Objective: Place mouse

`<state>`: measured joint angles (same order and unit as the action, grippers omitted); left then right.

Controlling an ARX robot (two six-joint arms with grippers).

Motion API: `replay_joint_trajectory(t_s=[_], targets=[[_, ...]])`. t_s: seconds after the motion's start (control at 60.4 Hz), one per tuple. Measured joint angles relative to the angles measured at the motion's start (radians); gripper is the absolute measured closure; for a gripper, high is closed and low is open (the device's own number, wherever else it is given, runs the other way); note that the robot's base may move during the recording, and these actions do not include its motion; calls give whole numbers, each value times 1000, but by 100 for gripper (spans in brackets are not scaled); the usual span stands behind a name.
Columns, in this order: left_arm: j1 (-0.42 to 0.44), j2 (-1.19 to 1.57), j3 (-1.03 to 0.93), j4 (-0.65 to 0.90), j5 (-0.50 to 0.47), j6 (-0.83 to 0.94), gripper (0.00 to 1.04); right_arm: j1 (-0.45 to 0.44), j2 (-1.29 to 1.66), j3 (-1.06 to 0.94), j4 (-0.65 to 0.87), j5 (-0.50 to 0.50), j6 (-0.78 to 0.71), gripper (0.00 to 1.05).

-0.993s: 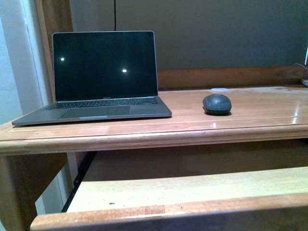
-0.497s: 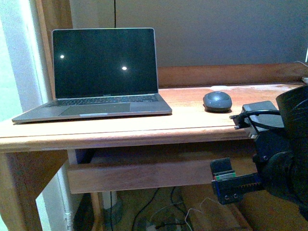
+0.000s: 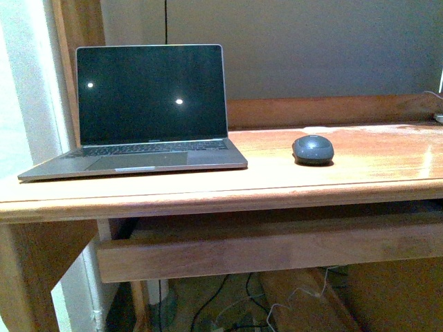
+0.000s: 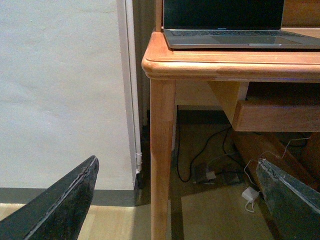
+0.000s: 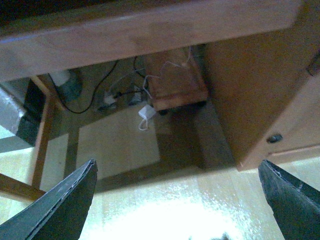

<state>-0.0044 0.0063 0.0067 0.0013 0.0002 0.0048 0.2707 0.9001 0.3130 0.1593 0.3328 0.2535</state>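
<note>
Front view: the mouse (image 3: 313, 149) is sitting alone on the wooden desk (image 3: 228, 185), well to the right of the open laptop (image 3: 142, 111); neither arm is showing here
Left wrist view: the left gripper (image 4: 175, 200) is hanging low beside the desk leg (image 4: 161, 160), its jaws standing wide apart with nothing between them; the laptop's front edge is showing above, the mouse is not
Right wrist view: the right gripper (image 5: 180, 200) is pointing down at the floor (image 5: 160, 210) under the desk, its jaws also spread and holding nothing; cables (image 5: 125, 90) and a small white adapter (image 5: 146, 113) are lying below
Step in hand: judging by the mouse resting free on the desktop and both grippers being empty and low, the placing appears done and the arms are parking
Next move: probably none beyond keeping clear of the desk edge
View contrast: only the front view is showing the mouse; only the wrist views are showing the jaws
</note>
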Motion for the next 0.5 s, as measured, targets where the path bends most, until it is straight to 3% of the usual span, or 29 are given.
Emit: replay_joint_trajectory(t_s=[0.066, 0.182, 0.364, 0.43, 0.497], targets=[[0, 0, 0, 0, 0, 0, 8, 38, -188, -53, -128, 77, 33, 7], [0, 0, 0, 0, 0, 0, 8, 191, -523, -109, -362, 259, 86, 7], [0, -1, 0, 0, -1, 0, 8, 331, -583, -164, -300, 423, 158, 8], [0, -1, 0, 0, 0, 0, 8, 281, -680, -298, -50, 224, -13, 23], [1, -2, 0, -2, 0, -1, 8, 188, -773, -298, -45, 107, -155, 40]])
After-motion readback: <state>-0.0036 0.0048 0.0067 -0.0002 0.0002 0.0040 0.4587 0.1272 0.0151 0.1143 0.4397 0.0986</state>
